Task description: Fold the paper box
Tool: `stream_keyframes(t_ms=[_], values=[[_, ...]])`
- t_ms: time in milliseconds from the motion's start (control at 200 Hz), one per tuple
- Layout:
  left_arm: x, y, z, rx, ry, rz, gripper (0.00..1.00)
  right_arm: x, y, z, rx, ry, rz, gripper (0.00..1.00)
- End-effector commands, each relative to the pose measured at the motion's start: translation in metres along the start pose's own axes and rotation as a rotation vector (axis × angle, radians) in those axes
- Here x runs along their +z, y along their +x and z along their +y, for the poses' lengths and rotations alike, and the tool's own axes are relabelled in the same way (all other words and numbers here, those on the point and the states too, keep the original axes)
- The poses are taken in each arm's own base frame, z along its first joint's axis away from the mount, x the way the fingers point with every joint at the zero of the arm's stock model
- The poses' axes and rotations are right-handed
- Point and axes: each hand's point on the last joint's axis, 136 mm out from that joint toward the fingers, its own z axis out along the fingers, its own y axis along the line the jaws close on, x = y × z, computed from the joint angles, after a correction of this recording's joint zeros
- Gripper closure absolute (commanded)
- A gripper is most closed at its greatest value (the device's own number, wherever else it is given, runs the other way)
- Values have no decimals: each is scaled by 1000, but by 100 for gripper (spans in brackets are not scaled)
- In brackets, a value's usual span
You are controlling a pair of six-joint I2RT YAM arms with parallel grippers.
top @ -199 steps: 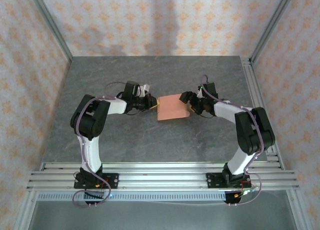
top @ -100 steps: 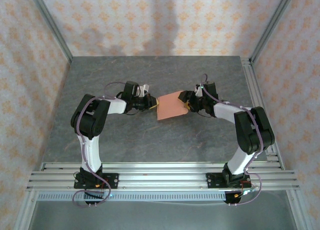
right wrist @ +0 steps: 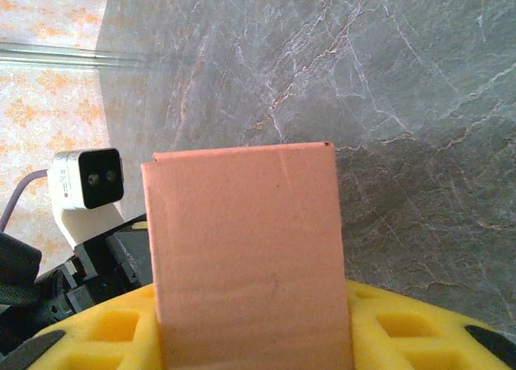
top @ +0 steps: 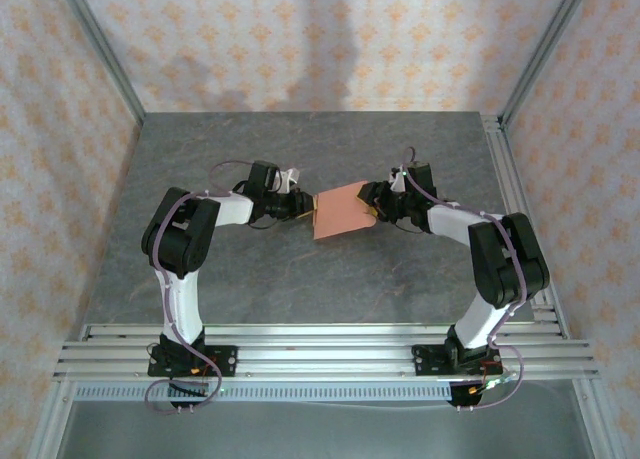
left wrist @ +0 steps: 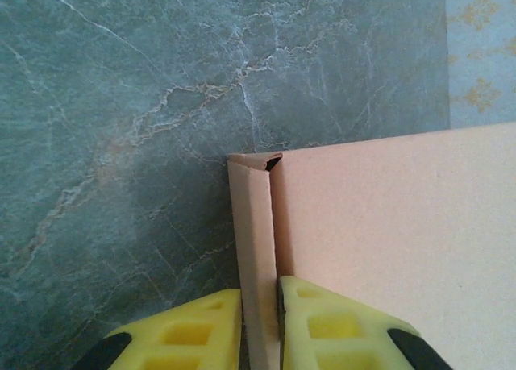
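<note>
Both the left hand (left wrist: pixel 260 299) and right hand (right wrist: pixel 251 309) grip the paper box (top: pixel 340 215).

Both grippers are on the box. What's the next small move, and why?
Probably press the narrow flap flat against the paper box with the left gripper: a gap shows at its top corner, and the right gripper holds the box.

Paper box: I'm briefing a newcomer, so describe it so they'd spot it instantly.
Find the grey marbled table. At its middle the left end effector and right end effector face each other, with the paper box between them. It is salmon-orange cardboard, unlike the black-and-white arms.
</note>
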Motion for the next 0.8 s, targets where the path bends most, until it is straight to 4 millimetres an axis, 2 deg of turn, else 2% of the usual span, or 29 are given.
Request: stream_keyframes(t_ms=[0,100,115,170,215,240,320,536,696,796], values=[[-11,-2,-6,-3,-6,-30,74,-6,-5,12,-12,-9,-10,57],[-22,-16,-20,26,10,-104,58,-8,-7,16,-17,-14,-18,57],[-27,-21,-27,42,18,-127,52,-9,-7,18,-19,-17,-18,57],[-37,-28,-33,76,3,-185,30,-11,-8,21,-23,-21,-21,57],[-47,-35,-36,115,-17,-242,7,-13,-10,25,-29,-25,-24,57],[-54,-37,-39,143,-31,-271,0,-14,-10,26,-31,-24,-27,57],[-75,-43,-46,237,-78,-352,0,-18,-14,29,-37,-22,-37,56],[-119,-53,-82,451,-96,-493,0,-30,-22,42,-46,-48,-62,56],[-129,-58,-107,540,-62,-494,0,-40,-27,51,-54,-68,-66,56],[-129,-54,-114,622,-103,-453,1,-49,-31,55,-52,-80,-83,56]])
